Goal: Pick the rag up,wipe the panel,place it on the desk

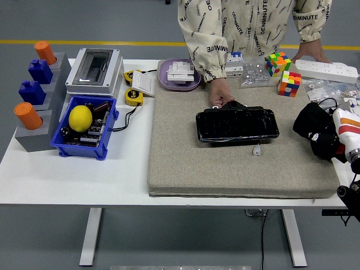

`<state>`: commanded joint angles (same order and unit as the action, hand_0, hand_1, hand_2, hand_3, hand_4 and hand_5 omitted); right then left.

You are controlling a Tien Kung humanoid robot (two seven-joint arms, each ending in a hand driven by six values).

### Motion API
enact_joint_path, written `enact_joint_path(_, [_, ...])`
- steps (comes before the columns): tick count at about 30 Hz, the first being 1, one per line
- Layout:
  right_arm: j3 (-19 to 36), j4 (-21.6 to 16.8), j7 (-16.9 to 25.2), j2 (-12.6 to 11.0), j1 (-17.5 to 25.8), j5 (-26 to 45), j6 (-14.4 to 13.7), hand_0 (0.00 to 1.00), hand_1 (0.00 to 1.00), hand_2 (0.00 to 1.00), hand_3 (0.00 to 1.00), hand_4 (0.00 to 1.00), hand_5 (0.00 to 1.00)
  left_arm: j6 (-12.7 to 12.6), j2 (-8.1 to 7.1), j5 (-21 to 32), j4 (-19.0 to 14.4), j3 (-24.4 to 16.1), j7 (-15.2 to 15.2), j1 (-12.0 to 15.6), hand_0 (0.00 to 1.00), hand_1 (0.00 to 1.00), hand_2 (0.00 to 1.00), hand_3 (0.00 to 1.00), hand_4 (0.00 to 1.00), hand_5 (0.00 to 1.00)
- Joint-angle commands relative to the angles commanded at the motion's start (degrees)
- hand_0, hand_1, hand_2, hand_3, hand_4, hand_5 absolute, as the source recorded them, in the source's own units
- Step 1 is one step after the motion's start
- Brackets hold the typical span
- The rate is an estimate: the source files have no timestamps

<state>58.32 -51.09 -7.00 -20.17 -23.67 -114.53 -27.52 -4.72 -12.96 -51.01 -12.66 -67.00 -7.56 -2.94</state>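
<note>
Rag — black, bunched — is gripped by the right hand at 3 o'clock of the panel, which is steadied by a person's hand

A white rectangular worktop is standing on a grey smooth floor crossed by a yellow painted line.

You are looking at a workshop or robotics lab: a grey floor with a yellow line runs behind the white worktop. On it sit a breaker box, tape measures, a power strip and a blue parts bin.
</note>
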Motion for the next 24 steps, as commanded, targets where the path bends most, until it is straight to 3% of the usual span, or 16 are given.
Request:
enact_joint_path(7, [-0.33,-2.39,-1.40,-0.26,-1.51,0.62,-0.01,0.354,0.454,0.511,0.530,0.874,0.270,0.01,0.01,-0.25,0.05,-0.51,0.00,-0.01,0.651,0.662,0.695,0.581,0.680,0.450])
enact_joint_path(14, [-1.51,-6.35,-3.43,1.15,-2.82,2.97,-0.54,0.356,0.454,0.512,0.531,0.864,0.250,0.01,-0.10,-0.41,0.06,-0.64,0.00,-0.03,0.650,0.663,0.695,0.581,0.680,0.450])
enact_joint_path(24, [-3.51,-4.56,-3.78,4.83,-4.91,3.82,-0.70,0.355,0.454,0.510,0.530,0.862,0.240,-0.01,-0.17,-0.16,0.03,-0.22,0.02,-0.32,0.650,0.662,0.695,0.581,0.679,0.450])
